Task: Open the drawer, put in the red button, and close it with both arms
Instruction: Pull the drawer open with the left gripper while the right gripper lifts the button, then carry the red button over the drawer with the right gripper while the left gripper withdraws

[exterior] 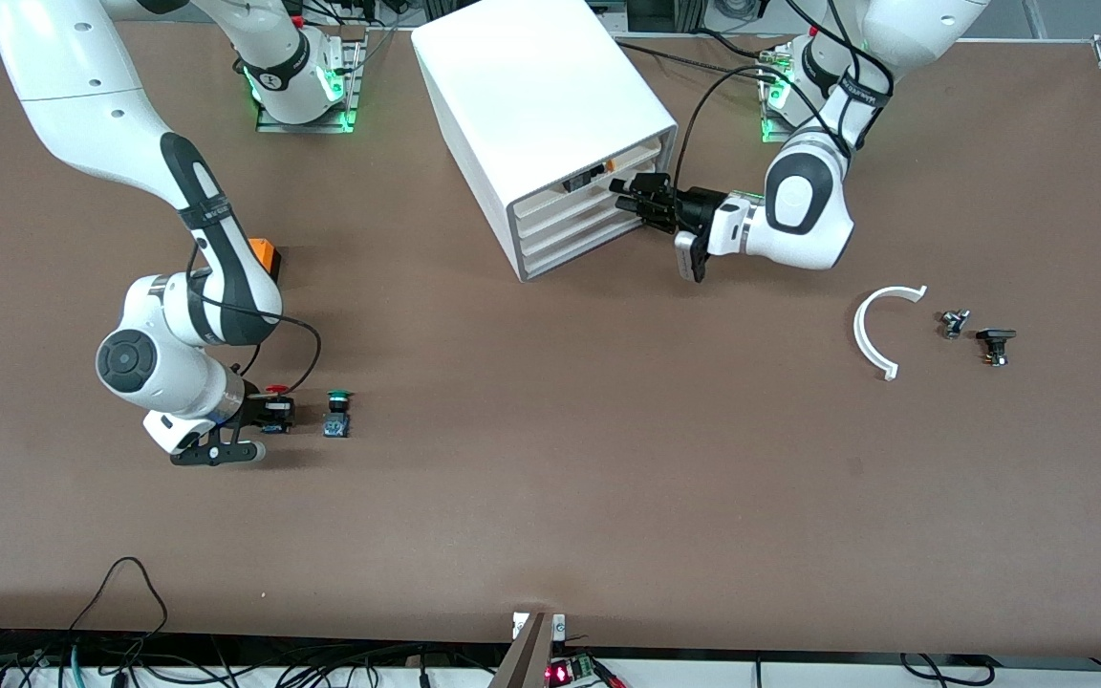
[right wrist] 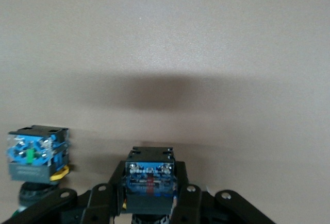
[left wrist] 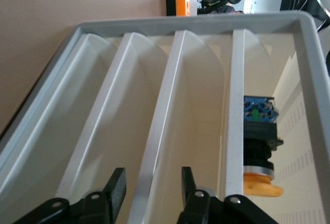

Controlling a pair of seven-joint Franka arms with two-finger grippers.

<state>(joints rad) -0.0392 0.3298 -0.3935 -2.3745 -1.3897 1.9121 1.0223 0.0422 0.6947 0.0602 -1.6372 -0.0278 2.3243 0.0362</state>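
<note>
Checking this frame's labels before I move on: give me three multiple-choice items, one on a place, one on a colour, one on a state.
1. Where is the left hand?
A. over the curved white part
B. at the drawer fronts of the white cabinet
C. over the orange block

2. What colour is the cap of the loose button beside the right hand?
A. green
B. yellow
C. blue

3. What is the right hand's state?
A. open, up in the air
B. shut on a cable
C. shut on the red button

Answers:
1 B: the left wrist view looks straight at the stacked drawer fronts.
2 A: the front view shows its green cap.
3 C: the fingers clamp the button's body, low at the table.
</note>
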